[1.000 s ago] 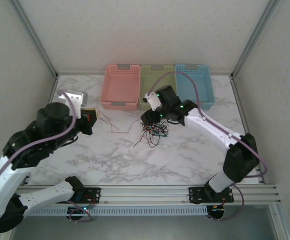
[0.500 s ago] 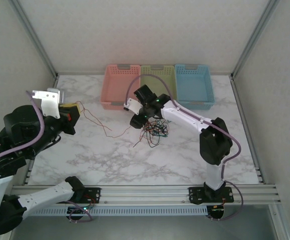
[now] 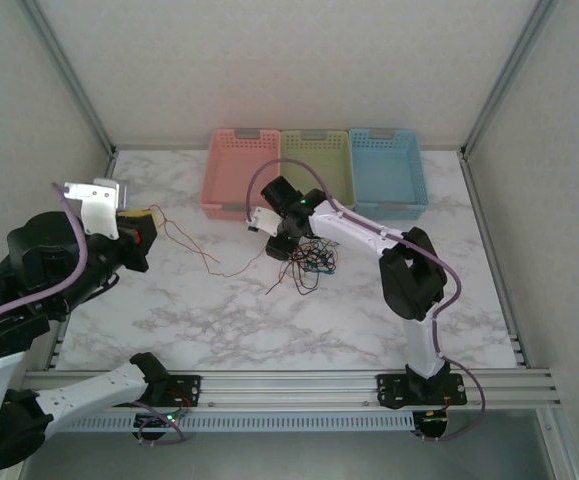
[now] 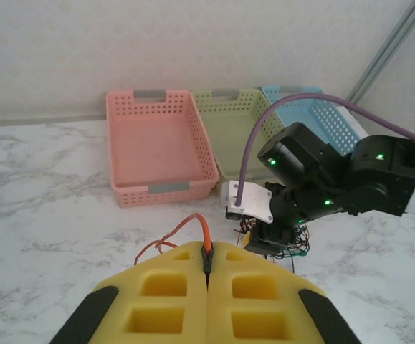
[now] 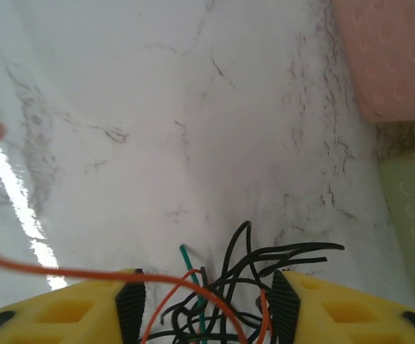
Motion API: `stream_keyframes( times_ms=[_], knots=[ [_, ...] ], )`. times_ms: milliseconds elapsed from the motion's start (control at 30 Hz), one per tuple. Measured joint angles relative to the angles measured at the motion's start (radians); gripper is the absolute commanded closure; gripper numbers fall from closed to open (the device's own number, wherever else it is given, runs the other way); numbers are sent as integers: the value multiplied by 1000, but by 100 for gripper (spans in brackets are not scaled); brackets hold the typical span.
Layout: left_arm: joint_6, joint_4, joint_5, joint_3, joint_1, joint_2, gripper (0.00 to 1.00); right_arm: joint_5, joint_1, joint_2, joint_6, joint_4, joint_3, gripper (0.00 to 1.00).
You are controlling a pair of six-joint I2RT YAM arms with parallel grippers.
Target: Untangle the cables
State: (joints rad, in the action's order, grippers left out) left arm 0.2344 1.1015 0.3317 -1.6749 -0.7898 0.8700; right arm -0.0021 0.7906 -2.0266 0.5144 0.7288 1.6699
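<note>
The cables lie in a tangled bunch of black, green and red wires on the marble table, in front of the baskets. My left gripper hangs at the left, shut on the end of one red cable. That red cable sags across the table toward the bunch. My right gripper is down at the left edge of the bunch. Its jaws stand apart around the black, green and red wires, and the fingers are not pressed on them.
Three baskets stand in a row at the back: pink, green and blue. Metal frame posts rise at both back corners. Bare marble lies in front of the bunch and between the two grippers.
My left gripper rose and drew back to the left with the red cable, then held still. My right gripper shifted left to the bunch's edge and its jaws narrowed a little.
</note>
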Motion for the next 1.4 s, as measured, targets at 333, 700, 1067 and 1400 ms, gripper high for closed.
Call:
stream_keyframes(
  times_ms=[333, 700, 1067, 1400],
  knots=[
    [2, -5, -1, 27, 0, -2, 98, 1, 0, 35, -58, -7, 45, 100],
    [40, -79, -78, 288, 0, -4, 90, -45, -3, 417, -235, -103, 39, 100],
    [66, -227, -238, 385, 0, 23, 83, -76, -23, 473, -389, -116, 60, 100],
    [58, -362, -335, 264, 137, 279, 91, -98, -31, 388, -551, -171, 62, 100]
  ],
)
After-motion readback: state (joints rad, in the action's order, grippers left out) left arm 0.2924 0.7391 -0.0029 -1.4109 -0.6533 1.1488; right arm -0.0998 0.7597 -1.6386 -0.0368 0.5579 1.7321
